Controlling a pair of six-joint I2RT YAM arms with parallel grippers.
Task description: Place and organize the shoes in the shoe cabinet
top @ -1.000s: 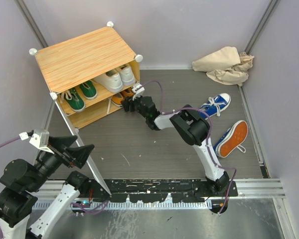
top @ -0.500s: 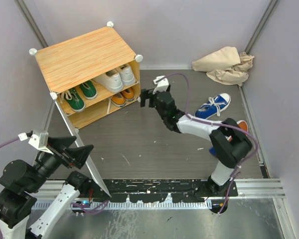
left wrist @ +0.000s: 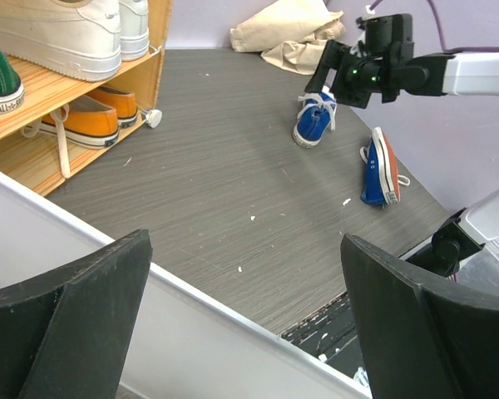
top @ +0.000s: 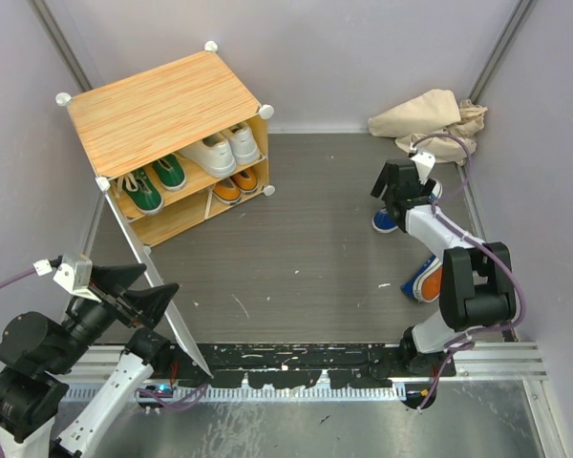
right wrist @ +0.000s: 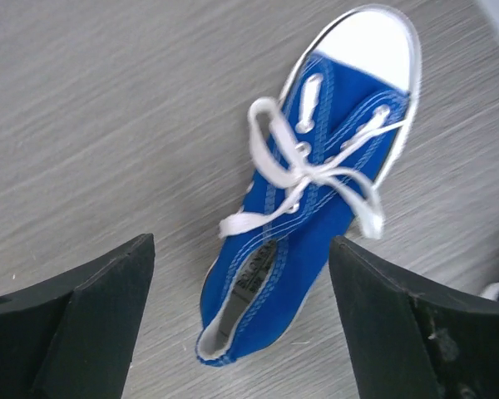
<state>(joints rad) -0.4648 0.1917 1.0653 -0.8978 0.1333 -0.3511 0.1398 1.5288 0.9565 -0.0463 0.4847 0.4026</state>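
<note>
Nearest, on the left: left gripper [left wrist: 245, 241], fingers [left wrist: 75, 316] spread wide, gripping nothing. Straight across in front of them, the pale door [left wrist: 233, 332], swung out over the dark floor [top: 296, 258] towards the arm bases. Whether touching the fingers or just clear of them, impossible to tell.

Further out, on the right: one blue shoe [top: 428, 279] lying on its side, orange sole showing, laces loose on the floor.

Just beyond that: second blue shoe [right wrist: 316, 208], upright on its sole, white toe cap pointing away from the cabinet [top: 162, 105], laces tied loosely. Directly above it, right gripper [right wrist: 239, 243], jaws wide open, one black finger [right wrist: 75, 324] to either side of the shoe and both clear of it. Nothing held.

Across the floor on the left, well apart from both blue shoes: the cabinet, open at the front, wood-grain top, white knobs at the corners. On the upper shelf, green pair [top: 158, 181] on the door side and white pair [top: 224, 148] beside it. On the lower level, orange pair [top: 234, 184], under the white pair.

Farthest, in the right back corner: crumpled beige cloth [top: 430, 124] against the wall.
</note>
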